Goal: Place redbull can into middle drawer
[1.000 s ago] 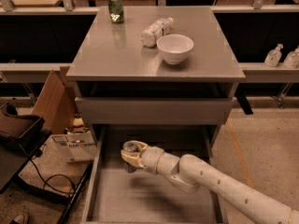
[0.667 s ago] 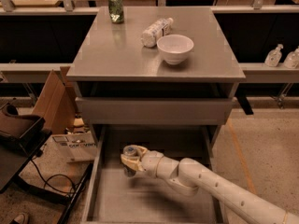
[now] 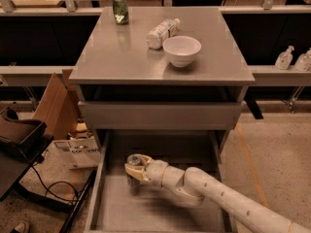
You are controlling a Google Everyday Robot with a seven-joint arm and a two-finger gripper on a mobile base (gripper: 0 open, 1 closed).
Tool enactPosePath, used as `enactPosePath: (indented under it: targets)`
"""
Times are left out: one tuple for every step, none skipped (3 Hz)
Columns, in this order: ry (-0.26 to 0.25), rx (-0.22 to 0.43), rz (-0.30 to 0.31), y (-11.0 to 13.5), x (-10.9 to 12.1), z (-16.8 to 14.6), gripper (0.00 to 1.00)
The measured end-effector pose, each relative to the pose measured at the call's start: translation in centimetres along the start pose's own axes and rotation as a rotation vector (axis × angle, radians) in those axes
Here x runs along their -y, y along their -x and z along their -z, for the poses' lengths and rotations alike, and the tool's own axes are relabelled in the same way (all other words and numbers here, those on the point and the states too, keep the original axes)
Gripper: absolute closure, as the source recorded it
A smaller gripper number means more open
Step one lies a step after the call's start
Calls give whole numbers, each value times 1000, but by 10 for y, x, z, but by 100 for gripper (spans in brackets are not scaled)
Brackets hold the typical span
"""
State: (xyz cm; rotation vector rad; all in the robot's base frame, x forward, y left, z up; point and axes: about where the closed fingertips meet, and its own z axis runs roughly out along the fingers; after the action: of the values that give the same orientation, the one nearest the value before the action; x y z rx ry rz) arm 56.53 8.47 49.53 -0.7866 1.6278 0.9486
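redbull can (image 3: 133, 160) in pincer (image 3: 132, 172), inside middle drawer (image 3: 124, 210), left of centre.

Tabletop (image 3: 116, 57) — white bowl (image 3: 181, 50), plastic bottle (image 3: 162, 33), green can (image 3: 120, 8).

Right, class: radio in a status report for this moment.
Gripper shut on redbull can, low inside middle drawer. Can upright. Bowl, bottle up top, not obstructing.

Cream gripper (image 3: 131, 172), silver redbull can (image 3: 133, 159) in grey drawer (image 3: 141, 210).
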Motion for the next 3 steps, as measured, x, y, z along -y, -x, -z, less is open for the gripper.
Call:
enactPosePath:
  targets:
    - [3,0,0,0,-1,-1,82]
    - [6,1,0,1,-3,-3,58]
    - [9,1,0,1,-4,-4,35]
